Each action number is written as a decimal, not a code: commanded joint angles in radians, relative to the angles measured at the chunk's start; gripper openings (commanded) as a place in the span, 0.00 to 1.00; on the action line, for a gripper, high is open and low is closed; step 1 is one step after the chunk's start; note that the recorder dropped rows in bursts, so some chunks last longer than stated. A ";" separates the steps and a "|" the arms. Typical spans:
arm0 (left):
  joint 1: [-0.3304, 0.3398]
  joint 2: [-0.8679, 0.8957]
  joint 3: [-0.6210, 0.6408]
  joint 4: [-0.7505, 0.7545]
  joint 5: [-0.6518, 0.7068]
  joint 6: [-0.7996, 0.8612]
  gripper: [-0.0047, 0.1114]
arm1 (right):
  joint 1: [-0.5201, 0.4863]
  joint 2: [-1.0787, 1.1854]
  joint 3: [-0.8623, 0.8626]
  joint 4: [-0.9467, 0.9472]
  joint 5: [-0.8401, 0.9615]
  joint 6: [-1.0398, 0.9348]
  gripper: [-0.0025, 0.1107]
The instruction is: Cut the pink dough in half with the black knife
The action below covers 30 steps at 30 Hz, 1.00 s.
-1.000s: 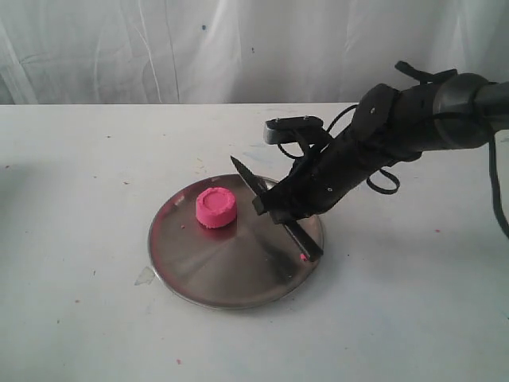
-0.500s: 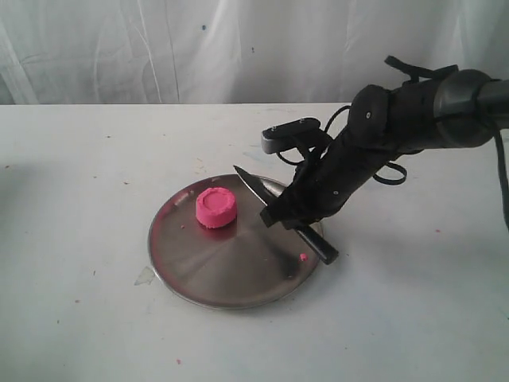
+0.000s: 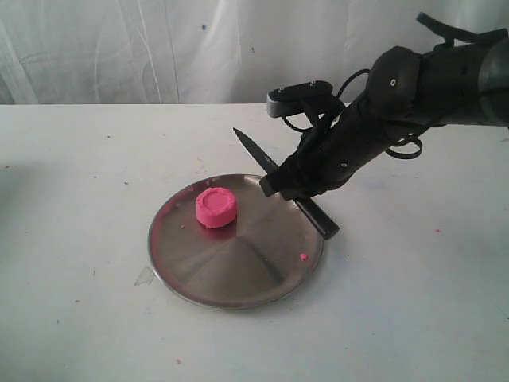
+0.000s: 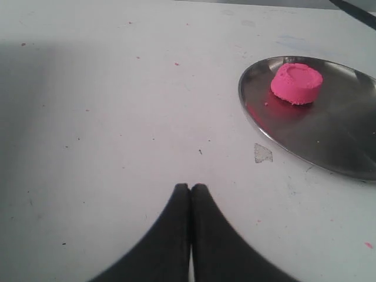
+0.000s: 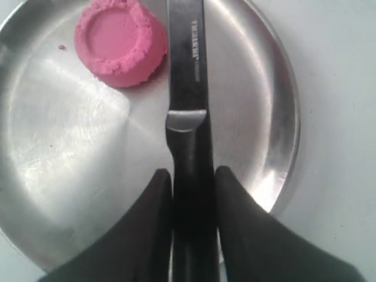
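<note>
Broad white tabletop, speckled with small marks, backed by a pale draped sheet. Near its middle, a round shallow plate of brushed steel, a few pink crumbs scattered on it. Above the plate's right side, the bulky black right arm, reaching in from the right, its right gripper clenched on the glossy handle of the slim all-black knife — fingers pressed against both sides of the handle just behind the blade, as the right wrist view shows. Knife held off the plate, tilted, tip raised and pointing toward the far left, blade passing beside the dough but apart from it. Far off to the side, the left gripper, pinched closed on nothing, tips touching, hovering over bare table well clear of the plate. Smallest of all, the bright pink, thick round puck of soft dough, lying whole and uncut on the plate's left half, rough at the rim. Likely light and yielding, easily squashed or dragged, probably sticky enough to cling to the blade; best met with a straight downward press across the centre. Knife stiff and smooth, prone to twisting in a narrow grip, hence better held by the handle, near the blade.
</note>
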 commanded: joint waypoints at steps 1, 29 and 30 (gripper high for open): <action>0.002 -0.005 0.004 -0.118 -0.063 -0.082 0.04 | 0.010 -0.036 0.001 -0.006 0.072 -0.085 0.02; 0.002 0.824 -0.862 -0.327 0.733 0.627 0.52 | 0.385 -0.288 0.031 -0.552 0.208 -0.226 0.02; 0.002 0.857 -0.883 -0.327 0.733 0.630 0.56 | 0.393 -0.293 0.033 -0.557 0.211 -0.238 0.02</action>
